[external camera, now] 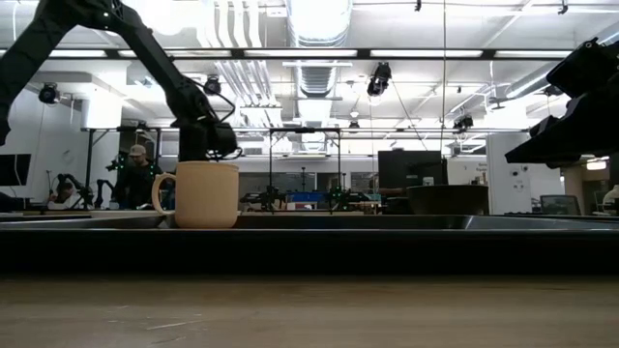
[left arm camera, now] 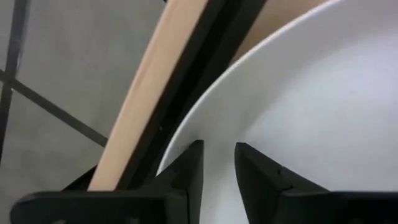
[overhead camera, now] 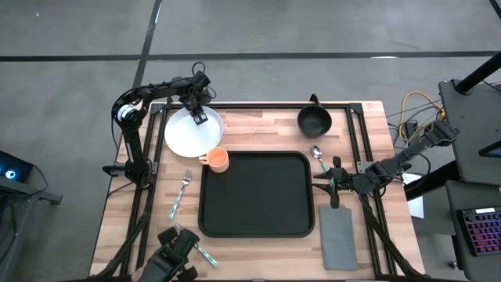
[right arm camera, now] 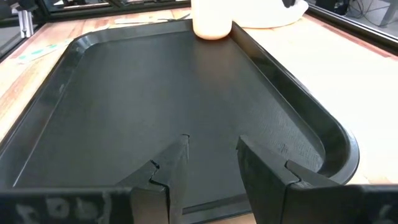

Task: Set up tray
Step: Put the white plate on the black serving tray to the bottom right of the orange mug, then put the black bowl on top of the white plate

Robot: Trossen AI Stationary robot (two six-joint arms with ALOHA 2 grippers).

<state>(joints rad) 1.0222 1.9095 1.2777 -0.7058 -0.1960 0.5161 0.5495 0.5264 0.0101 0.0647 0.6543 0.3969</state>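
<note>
At upper left of the high view, the left gripper (overhead camera: 199, 117) is over the white plate, fingers (left arm camera: 189, 171) narrowly parted, both inside the rim. An orange mug (overhead camera: 217, 160) sits on the black tray's corner, frame centre. At right, the right gripper (overhead camera: 332, 178) hovers beside the tray's edge, fingers (right arm camera: 168, 168) apart.
</note>
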